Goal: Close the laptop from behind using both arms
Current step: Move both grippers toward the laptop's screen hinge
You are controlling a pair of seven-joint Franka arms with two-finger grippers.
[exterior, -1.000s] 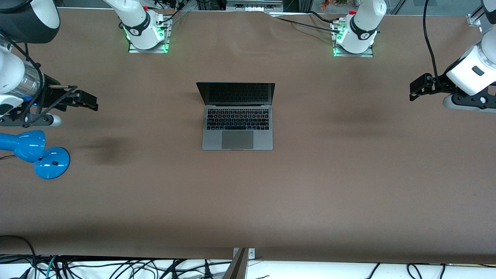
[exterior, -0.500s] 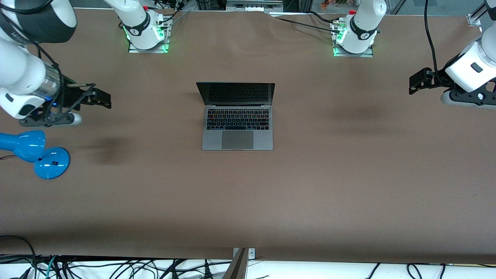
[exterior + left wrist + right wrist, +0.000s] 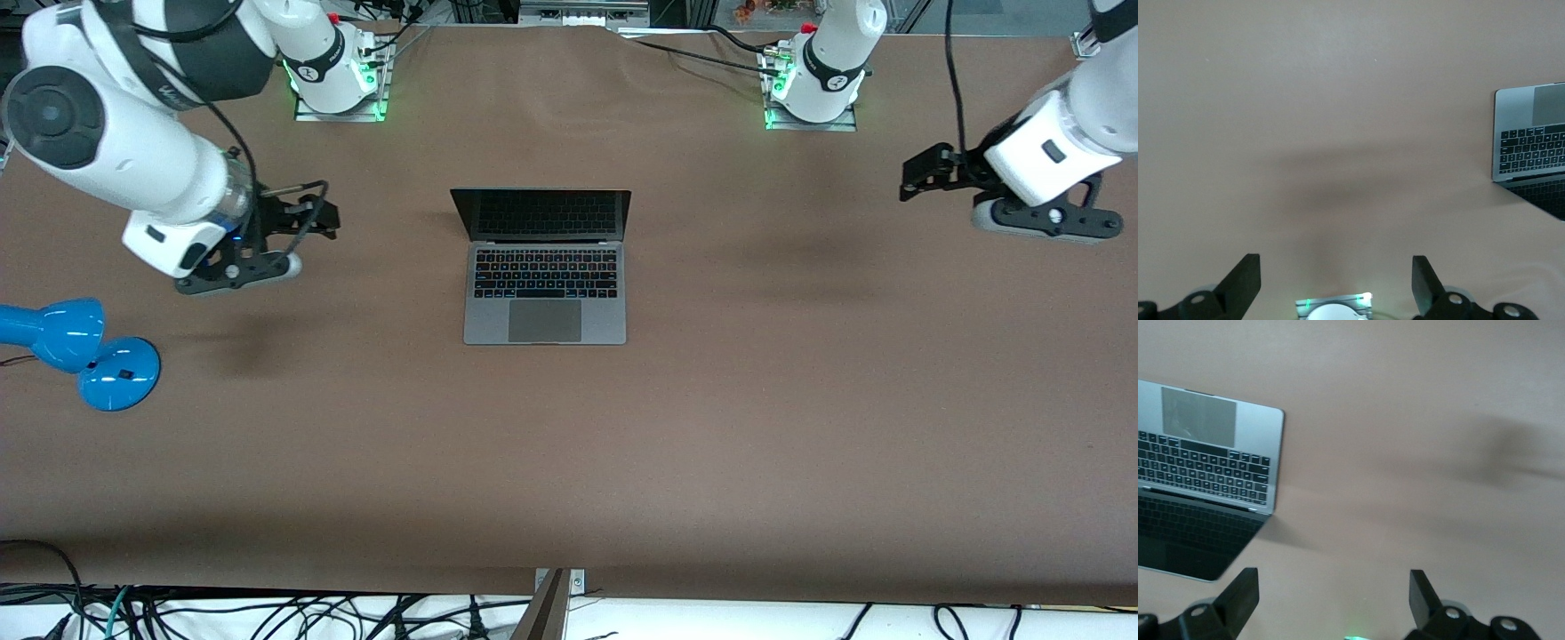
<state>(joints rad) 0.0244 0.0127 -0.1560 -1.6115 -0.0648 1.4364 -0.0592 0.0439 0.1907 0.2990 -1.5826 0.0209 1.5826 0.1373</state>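
The laptop (image 3: 544, 267) sits open on the brown table (image 3: 800, 400), in the upper middle of the front frame, its screen upright and dark, the keyboard and trackpad facing the front camera. In the left wrist view the laptop (image 3: 1531, 143) shows at the right edge of the frame; in the right wrist view it (image 3: 1201, 477) fills the left part of the frame.

The right gripper (image 3: 324, 216) hangs over bare table in the upper left of the front frame, well apart from the laptop, fingers (image 3: 1238, 593) spread wide and holding nothing. The left gripper (image 3: 916, 173) hangs over bare table in the upper right of the frame, likewise well apart from the laptop, fingers (image 3: 1245, 280) spread wide and empty.

A blue desk lamp (image 3: 80, 351) rests at the left edge of the front frame, nearer to the camera than the laptop. There are no containers on the table.
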